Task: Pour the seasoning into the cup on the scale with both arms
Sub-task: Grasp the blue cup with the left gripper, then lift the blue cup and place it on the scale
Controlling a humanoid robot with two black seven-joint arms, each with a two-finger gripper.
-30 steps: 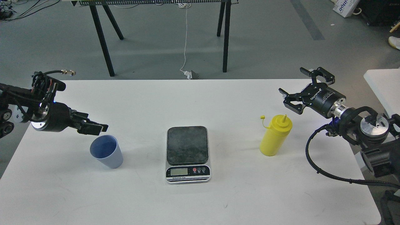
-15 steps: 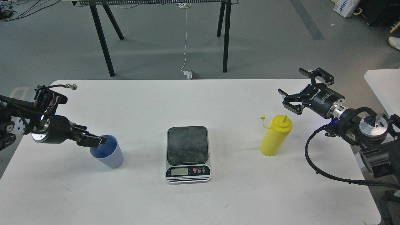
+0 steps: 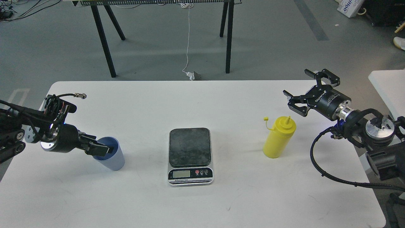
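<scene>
The light blue cup (image 3: 110, 160) stands upright on the white table (image 3: 202, 205), left of the scale. My left gripper (image 3: 102, 148) reaches in from the left at the cup's rim, with one finger inside the mouth and the other outside the left wall; its jaws look open. The scale (image 3: 190, 155) sits mid-table with its dark plate bare. The yellow seasoning bottle (image 3: 278, 139) stands upright right of the scale, its cap off and hanging on its tether. My right gripper (image 3: 297, 84) is open and empty, above and to the right of the bottle.
A second white table's corner (image 3: 387, 85) lies at the far right, behind my right arm. Black trestle legs (image 3: 104, 41) and a white cable (image 3: 188, 44) stand on the grey floor beyond the table's far edge.
My left gripper has dropped and moved right, from above the cup's left rim down into its mouth. The right gripper has hardly moved. Cup, scale and bottle are unmoved.
</scene>
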